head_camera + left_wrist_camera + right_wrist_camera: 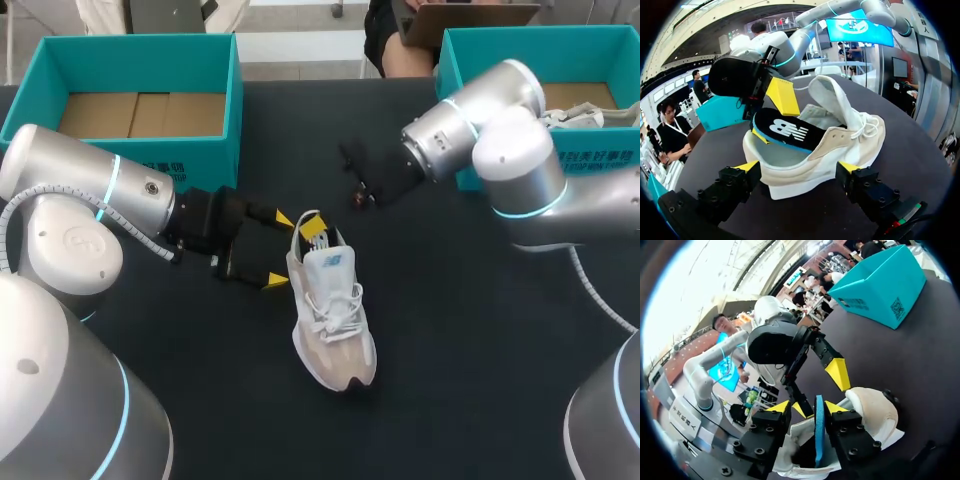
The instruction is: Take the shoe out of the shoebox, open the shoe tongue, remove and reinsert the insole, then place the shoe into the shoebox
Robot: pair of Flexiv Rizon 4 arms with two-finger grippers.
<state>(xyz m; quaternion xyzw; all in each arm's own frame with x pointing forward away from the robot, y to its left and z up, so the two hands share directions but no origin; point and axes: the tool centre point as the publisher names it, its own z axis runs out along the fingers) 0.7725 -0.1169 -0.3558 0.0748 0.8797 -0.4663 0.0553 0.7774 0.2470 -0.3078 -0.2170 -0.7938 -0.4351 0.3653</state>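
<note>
1. One shoe, beige suede-like with white laces, is set upright mid-table, tongue raised.
2. One flat insole, black-topped and blue-edged, is stood in the heel opening, between the right gripper jaws.
3. The left gripper jaws are held apart at the shoe's left side.
4. Two teal card boxes are counted at the far edge: left shoebox, right shoebox.

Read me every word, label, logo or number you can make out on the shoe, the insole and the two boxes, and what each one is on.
Nothing reads clearly enough to quote.
insole: a white logo mark, no words.
shoe: a small blue logo label on the tongue, too small to read.
left shoebox: white print and a square code on its wall, blurred.
right shoebox: white print, too small to read.
</note>
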